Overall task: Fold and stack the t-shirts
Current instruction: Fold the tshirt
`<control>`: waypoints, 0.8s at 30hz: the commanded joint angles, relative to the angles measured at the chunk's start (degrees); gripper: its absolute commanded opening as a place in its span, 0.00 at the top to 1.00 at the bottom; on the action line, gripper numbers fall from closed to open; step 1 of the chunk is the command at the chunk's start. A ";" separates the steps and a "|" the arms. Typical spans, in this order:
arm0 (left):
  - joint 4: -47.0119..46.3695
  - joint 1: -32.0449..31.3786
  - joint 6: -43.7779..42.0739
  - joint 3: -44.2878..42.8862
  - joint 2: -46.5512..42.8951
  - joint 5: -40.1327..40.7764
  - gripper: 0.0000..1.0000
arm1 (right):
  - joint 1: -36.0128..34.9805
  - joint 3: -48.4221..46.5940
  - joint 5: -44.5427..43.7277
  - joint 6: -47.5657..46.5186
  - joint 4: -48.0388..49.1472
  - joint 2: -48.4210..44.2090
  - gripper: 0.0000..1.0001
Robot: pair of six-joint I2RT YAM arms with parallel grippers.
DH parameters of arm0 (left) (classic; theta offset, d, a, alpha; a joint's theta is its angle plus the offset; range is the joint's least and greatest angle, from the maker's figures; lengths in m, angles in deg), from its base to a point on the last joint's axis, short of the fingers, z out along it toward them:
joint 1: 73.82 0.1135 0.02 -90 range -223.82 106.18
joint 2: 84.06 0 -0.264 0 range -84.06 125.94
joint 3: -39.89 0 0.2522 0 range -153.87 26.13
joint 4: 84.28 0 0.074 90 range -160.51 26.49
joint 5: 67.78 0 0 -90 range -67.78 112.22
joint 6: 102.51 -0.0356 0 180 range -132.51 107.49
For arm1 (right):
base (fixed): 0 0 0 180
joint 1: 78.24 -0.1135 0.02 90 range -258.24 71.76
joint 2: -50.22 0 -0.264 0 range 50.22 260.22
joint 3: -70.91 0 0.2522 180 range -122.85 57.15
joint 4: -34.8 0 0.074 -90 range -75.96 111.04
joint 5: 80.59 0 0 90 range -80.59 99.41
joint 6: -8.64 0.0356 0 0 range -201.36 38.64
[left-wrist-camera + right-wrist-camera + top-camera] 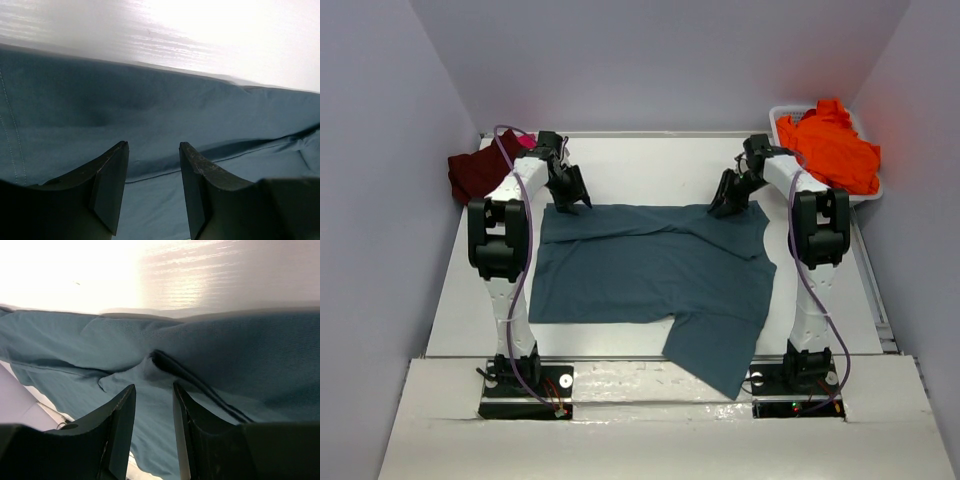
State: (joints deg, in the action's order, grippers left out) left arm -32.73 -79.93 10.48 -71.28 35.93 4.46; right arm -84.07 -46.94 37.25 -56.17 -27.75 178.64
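One slate teal-blue t-shirt (650, 275) lies spread across the white table (650, 165). The left gripper (575, 200) is poised at its far-left edge, jaws about half open, and the right gripper (725, 208) at its far-right edge, jaws slightly narrower; neither pinches cloth. A maroon t-shirt (475, 172) sits heaped at far left, and an orange t-shirt (830, 145) fills the white tub (781, 111) at far right.

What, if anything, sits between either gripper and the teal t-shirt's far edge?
Nothing visible. The left gripper and right gripper both hang with jaws apart directly over the teal t-shirt near its far edge; only its cloth lies beneath them.
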 commanded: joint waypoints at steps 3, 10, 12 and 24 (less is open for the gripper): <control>0.89 0.04 -1.27 1.08 -1.60 0.44 0.44 | -0.24 -2.69 -1.99 -1.55 1.51 0.07 0.59; 1.24 0.04 -1.62 0.81 -1.42 0.44 0.44 | -0.24 -7.34 -3.23 -1.46 0.90 2.79 0.60; 1.33 0.04 -1.80 0.81 -1.51 0.44 0.44 | -0.24 -8.49 -3.66 -1.55 0.81 3.50 0.60; 1.95 0.04 -2.15 -0.24 -1.07 0.62 0.44 | -0.24 -9.82 -2.53 -2.25 0.19 5.44 0.60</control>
State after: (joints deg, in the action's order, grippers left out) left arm -32.47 -79.84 9.38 -70.58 35.93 4.84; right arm -84.07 -55.40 33.73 -57.59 -27.97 184.10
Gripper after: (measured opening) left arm 0.559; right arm 0.404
